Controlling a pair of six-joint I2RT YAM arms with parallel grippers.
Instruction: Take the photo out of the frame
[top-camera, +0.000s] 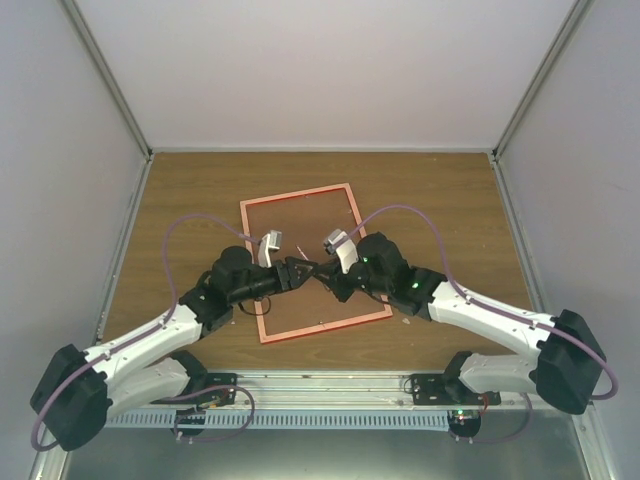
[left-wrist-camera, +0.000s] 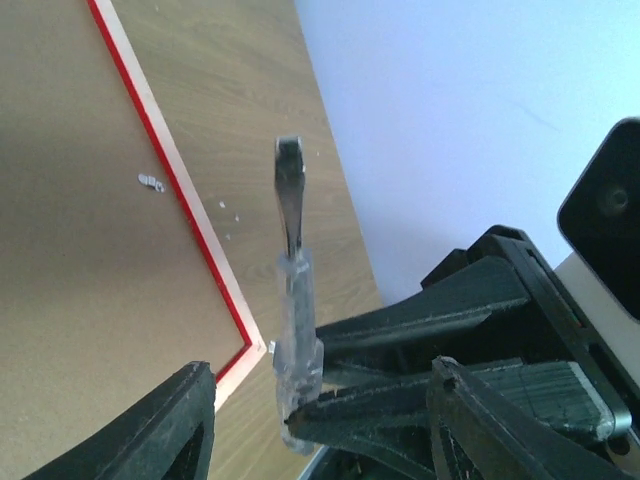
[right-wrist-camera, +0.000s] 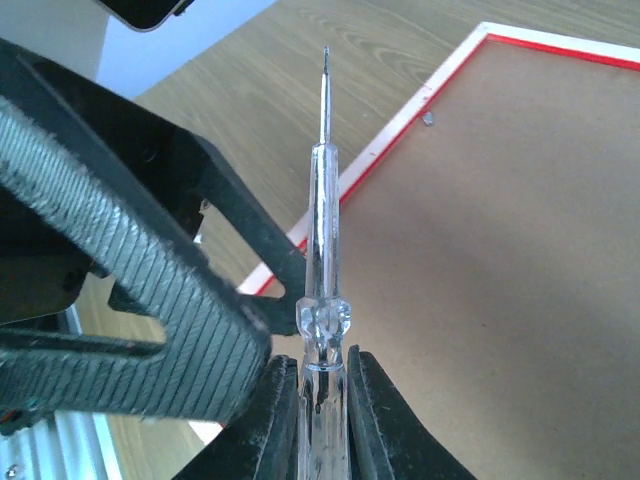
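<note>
- The right fingers (right-wrist-camera: 265, 420) were clamped on the clear handle of a flat-blade screwdriver (right-wrist-camera: 322, 240).
- The left fingers (left-wrist-camera: 180, 430) stood apart, one on each side of that handle.
- Beneath both, the red-rimmed frame (top-camera: 295, 194) lay face down on the wooden counter (top-camera: 440, 190), its brown backing board (top-camera: 310, 225) uppermost.

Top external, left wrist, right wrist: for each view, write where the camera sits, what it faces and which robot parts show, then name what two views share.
Top external: above and behind, looking down at the frame on the table; both arms show.
Left wrist: on the left arm, facing past the open left gripper toward a frame corner.
Right wrist: on the right arm, facing along the right gripper, shut on the screwdriver.
Shared: both wrist views show the screwdriver and the frame's rim.
</note>
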